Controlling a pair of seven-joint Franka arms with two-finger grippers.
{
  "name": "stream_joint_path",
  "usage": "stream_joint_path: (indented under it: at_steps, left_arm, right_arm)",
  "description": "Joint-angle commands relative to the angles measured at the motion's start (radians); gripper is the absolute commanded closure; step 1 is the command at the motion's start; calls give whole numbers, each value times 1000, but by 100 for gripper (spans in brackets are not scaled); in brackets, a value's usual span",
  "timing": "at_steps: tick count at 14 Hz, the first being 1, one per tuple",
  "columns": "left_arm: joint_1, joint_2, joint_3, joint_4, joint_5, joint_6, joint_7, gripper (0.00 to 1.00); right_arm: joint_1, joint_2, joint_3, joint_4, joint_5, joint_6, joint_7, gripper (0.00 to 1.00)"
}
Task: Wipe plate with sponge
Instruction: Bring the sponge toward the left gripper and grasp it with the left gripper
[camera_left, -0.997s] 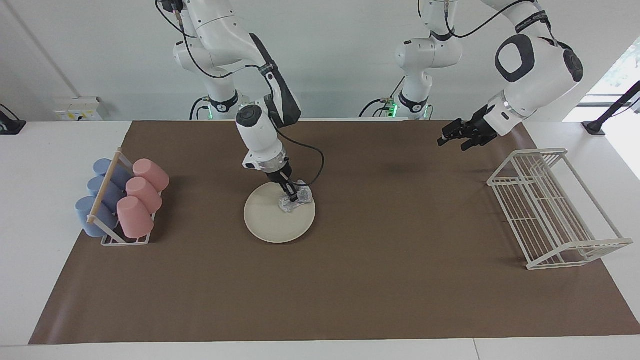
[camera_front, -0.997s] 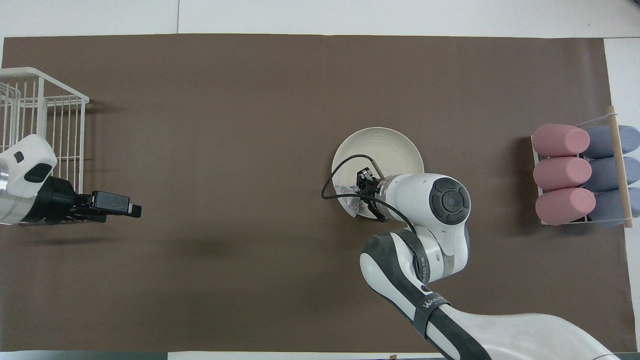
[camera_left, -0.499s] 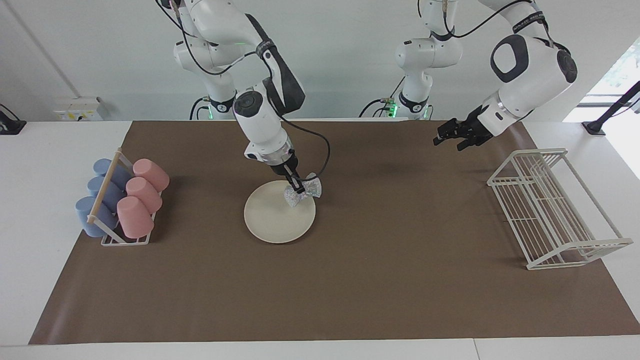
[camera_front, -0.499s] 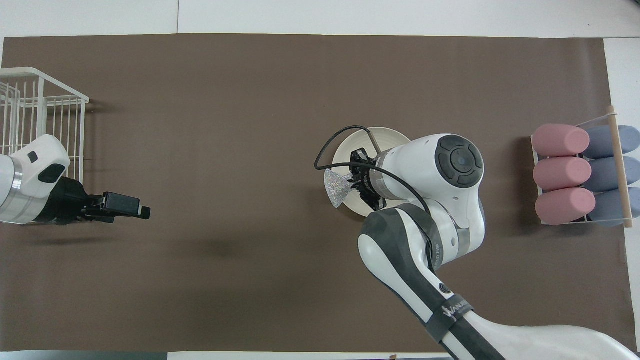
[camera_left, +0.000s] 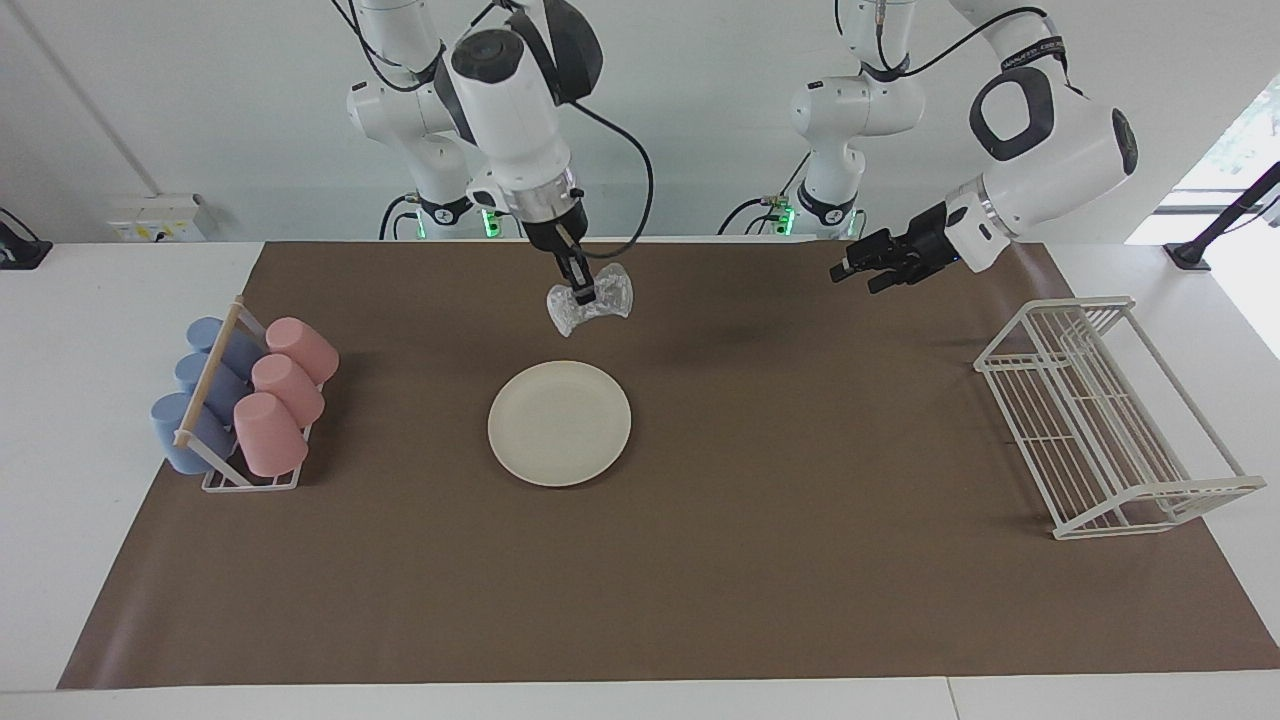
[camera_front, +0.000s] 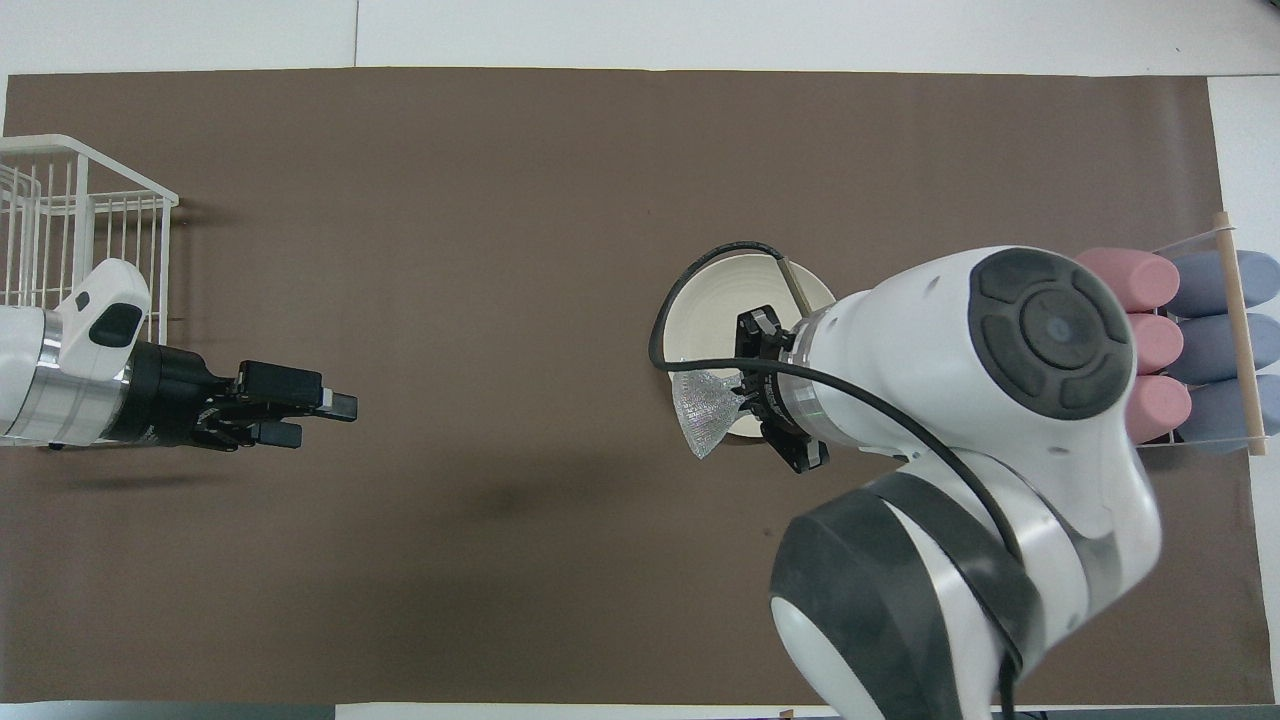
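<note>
The cream-white plate (camera_left: 559, 423) lies flat on the brown mat near the middle of the table, with nothing on it. My right gripper (camera_left: 582, 292) is shut on the speckled silvery sponge (camera_left: 590, 302), which hangs pinched in its middle, high in the air over the plate's edge nearer to the robots. In the overhead view the right gripper (camera_front: 748, 392) and sponge (camera_front: 705, 412) cover part of the plate (camera_front: 710, 305). My left gripper (camera_left: 853, 280) is open and empty, held above the mat toward the left arm's end; it also shows in the overhead view (camera_front: 325, 422).
A rack of pink and blue cups (camera_left: 245, 400) turned upside down stands at the right arm's end, partly covered in the overhead view (camera_front: 1215, 330). A white wire dish rack (camera_left: 1100, 420) stands at the left arm's end, also in the overhead view (camera_front: 85, 215).
My right gripper has lifted the sponge off the plate and raised it high. My left gripper has moved a little toward the middle of the table.
</note>
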Motion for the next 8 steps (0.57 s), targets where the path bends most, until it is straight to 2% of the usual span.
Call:
stream_joint_path:
  at_steps: [1,3,5,8]
  left_arm:
    - [-3,-41,12,-63,-171,-5,-14,0]
    - [-1,-44,12,-94,-300,-3,-14,0]
    - [-6,-44,12,-122,-414,-6,-16,0]
    - [-32,-56,10,-174,-549,-12,-16,0]
  right_arm:
    - [-14,2,6,121,-29,-152,49,100]
    - [6,10,20,166,-42,-177,156,100]
    - [99,16,20,163,-60,-153,269,100]
    - [156,35,22,165,-92,-117,374,100]
